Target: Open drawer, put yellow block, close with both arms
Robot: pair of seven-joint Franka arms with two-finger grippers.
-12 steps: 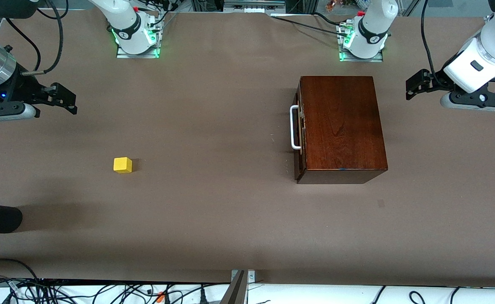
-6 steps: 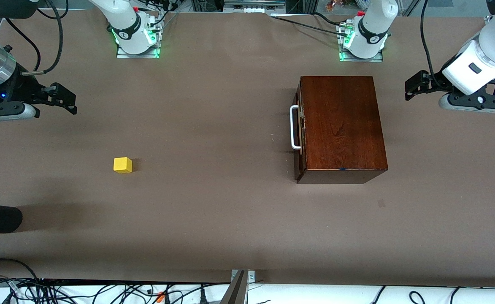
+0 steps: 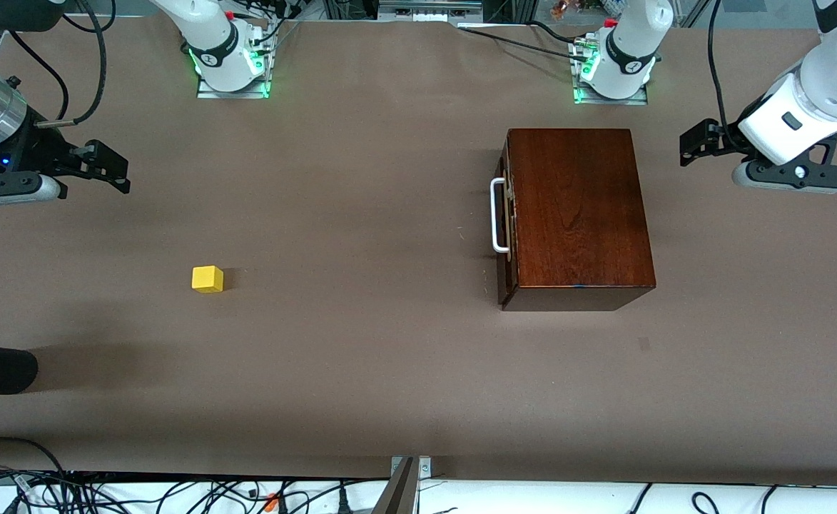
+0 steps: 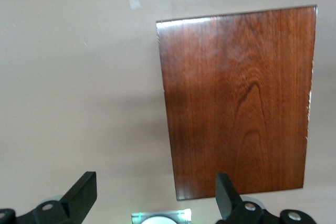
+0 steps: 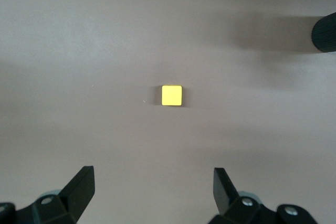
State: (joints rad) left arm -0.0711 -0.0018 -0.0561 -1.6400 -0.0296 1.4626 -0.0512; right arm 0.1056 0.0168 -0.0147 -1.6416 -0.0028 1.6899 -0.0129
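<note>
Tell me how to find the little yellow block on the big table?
Start at the dark wooden box near the left arm's end of the brown table. Look along the table toward the right arm's end. There sits the yellow block, alone, tiny and the only brightly coloured thing.

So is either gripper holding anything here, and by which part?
Nothing is held. Left gripper over the table beside the wooden box, right gripper above the yellow block, jaws open and empty.
</note>
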